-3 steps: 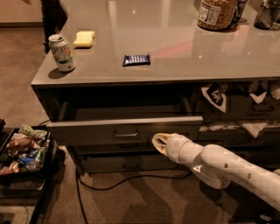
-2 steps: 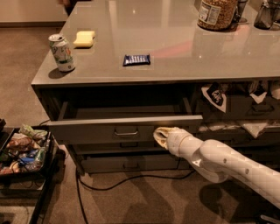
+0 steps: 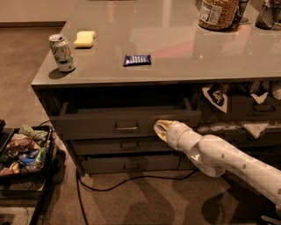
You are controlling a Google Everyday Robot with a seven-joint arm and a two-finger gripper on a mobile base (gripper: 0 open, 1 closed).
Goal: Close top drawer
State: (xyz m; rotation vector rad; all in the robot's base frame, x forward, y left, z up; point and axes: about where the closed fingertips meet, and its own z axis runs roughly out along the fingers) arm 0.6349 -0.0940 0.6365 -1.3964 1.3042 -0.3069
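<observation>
Brown carpet (image 3: 145, 202) is stretching around a grey bench (image 3: 175, 44) in a dimly lit room. The bench is carrying a soda can (image 3: 62, 52), a yellow sponge (image 3: 84, 38), a dark blue snack packet (image 3: 137, 59) and a large jar (image 3: 218, 13) at the far edge. Under the bench top, the top drawer (image 3: 88, 127) is standing partly open, its tall grey front jutting out above two slimmer drawers (image 3: 109, 147). The white robot arm (image 3: 228, 158) is reaching in from the right, and its claw (image 3: 160, 128) is resting against the drawer front, just right of the small metal handle (image 3: 127, 128). The claw is closed. Compared with a second ago, the drawer front is appearing slightly nearer the cabinet while the claw is staying on it, which suggests the push is under way but unfinished, since a dark gap is still showing. To the right, neighbouring drawers (image 3: 254, 105) are hanging open with white rags. On the floor at left, a black bin (image 3: 47, 145) of packets is sitting, and a black cable (image 3: 131, 179) is trailing across the carpet.
</observation>
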